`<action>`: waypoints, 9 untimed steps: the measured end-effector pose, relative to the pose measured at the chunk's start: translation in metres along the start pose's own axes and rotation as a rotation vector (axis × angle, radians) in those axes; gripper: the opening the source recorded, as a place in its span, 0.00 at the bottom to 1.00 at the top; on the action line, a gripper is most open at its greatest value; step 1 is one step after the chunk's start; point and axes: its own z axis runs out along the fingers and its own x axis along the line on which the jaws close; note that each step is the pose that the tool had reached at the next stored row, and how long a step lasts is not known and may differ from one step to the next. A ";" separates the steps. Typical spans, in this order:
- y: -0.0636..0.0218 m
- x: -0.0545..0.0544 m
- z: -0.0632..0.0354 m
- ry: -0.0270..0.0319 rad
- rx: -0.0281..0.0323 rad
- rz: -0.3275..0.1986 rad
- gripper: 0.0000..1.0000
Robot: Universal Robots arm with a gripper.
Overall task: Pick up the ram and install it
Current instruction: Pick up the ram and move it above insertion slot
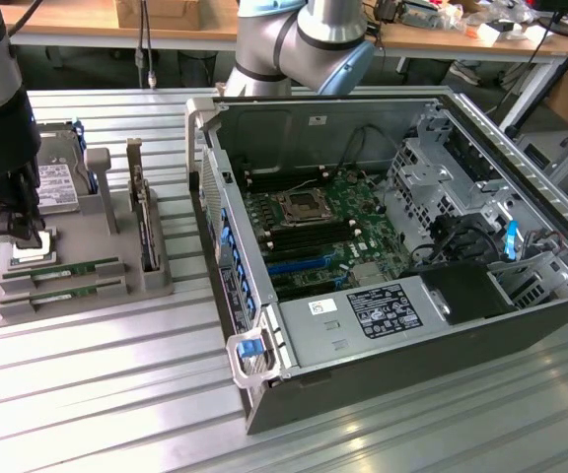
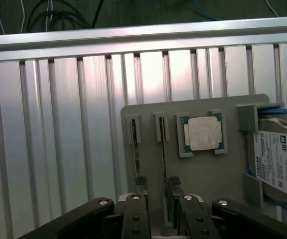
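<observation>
A ribbed aluminium table [image 1: 87, 394] carries everything here: a grey tray [image 1: 8, 313] towards the exterior view's left and an open computer case [image 1: 392, 325] beside it, lid off, with the motherboard's memory slots [image 1: 309, 232] bare. The ram [image 2: 162, 149] stands on its long edge in a groove of the tray, with a second ram [image 2: 135, 149] just beside it in the parallel groove. The processor [image 2: 203, 133] lies on its other side, and a hard drive [image 2: 280, 164] stands at the tray's far edge.

The gripper [image 2: 157, 185] hangs over one end of the grooves with its jaws partly open and nothing between them but air and the top of the ram. We read this as the approach to the pick, with no contact yet.

We see three risks:
- One finger lines up almost over the second ram, so it could land on that stick or wedge between the two.
- The ram sits off-centre in the gap, so a closing finger could push it sideways and jam it in its groove.
- The grip falls near the stick's end, so the thin board could pivot or slip, and a tilted stick would not seat in a slot
</observation>
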 end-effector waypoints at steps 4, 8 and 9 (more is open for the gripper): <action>-0.0012 0.003 0.0017 0.0002 0.0001 -0.008 0.30; -0.0027 0.004 0.0034 0.0006 -0.0002 -0.016 0.30; -0.0033 0.004 0.0041 0.0006 -0.0003 -0.017 0.30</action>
